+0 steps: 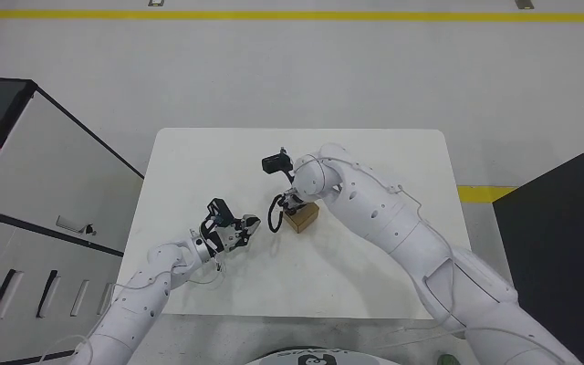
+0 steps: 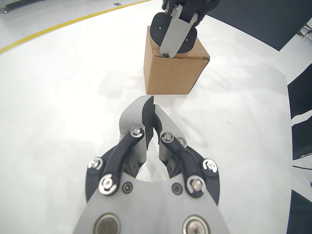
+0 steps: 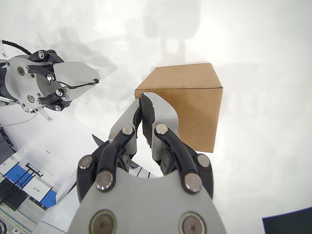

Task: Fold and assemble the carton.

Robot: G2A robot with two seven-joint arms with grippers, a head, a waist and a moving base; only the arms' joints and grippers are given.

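A small brown carton (image 1: 302, 216) stands closed as a cube near the middle of the white table (image 1: 383, 164). In the left wrist view the carton (image 2: 170, 74) shows a flat top and two plain sides. My right gripper (image 3: 142, 97) is shut, and its tips rest on the carton's (image 3: 192, 103) upper edge at a corner; from the other arm, that gripper (image 2: 168, 54) comes down onto the top edge. My left gripper (image 2: 150, 99) is shut with nothing in it, a short way from the carton's base, and lies low over the table (image 1: 253, 225).
A grey cabinet (image 1: 46, 173) stands beside the table's left edge and a dark panel (image 1: 547, 228) off its right side. Bare table surface (image 1: 365, 265) spreads around the carton on all sides.
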